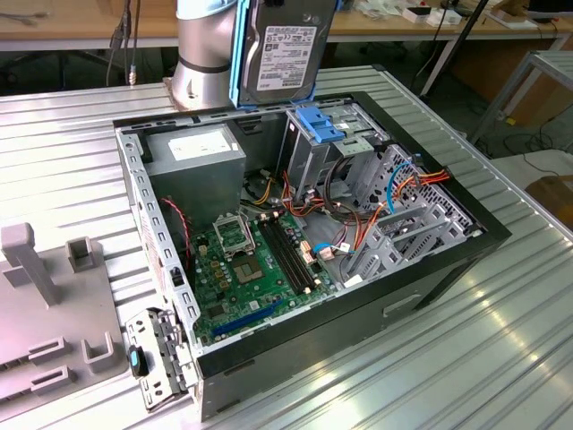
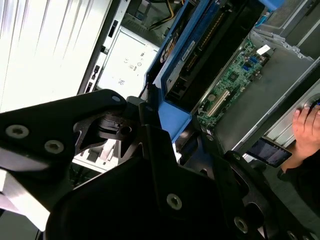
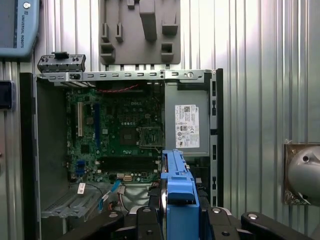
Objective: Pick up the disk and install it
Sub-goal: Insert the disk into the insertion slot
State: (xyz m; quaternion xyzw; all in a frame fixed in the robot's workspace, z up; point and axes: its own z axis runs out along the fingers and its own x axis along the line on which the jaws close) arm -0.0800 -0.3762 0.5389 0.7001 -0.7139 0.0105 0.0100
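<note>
Overhead, the gripped disk [image 1: 288, 49] hangs above the blue bracket [image 1: 315, 124].

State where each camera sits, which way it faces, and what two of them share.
Exterior view: off the arm, high beside the table, looking down into the open computer case; the arm shows, with the disk upright above the case.
First wrist view: on the arm, looking straight down into the case; the hand clamps the disk edge-on.
Second wrist view: on the arm, looking obliquely past the hand and the disk.
Shared: both wrist views show the motherboard.
</note>
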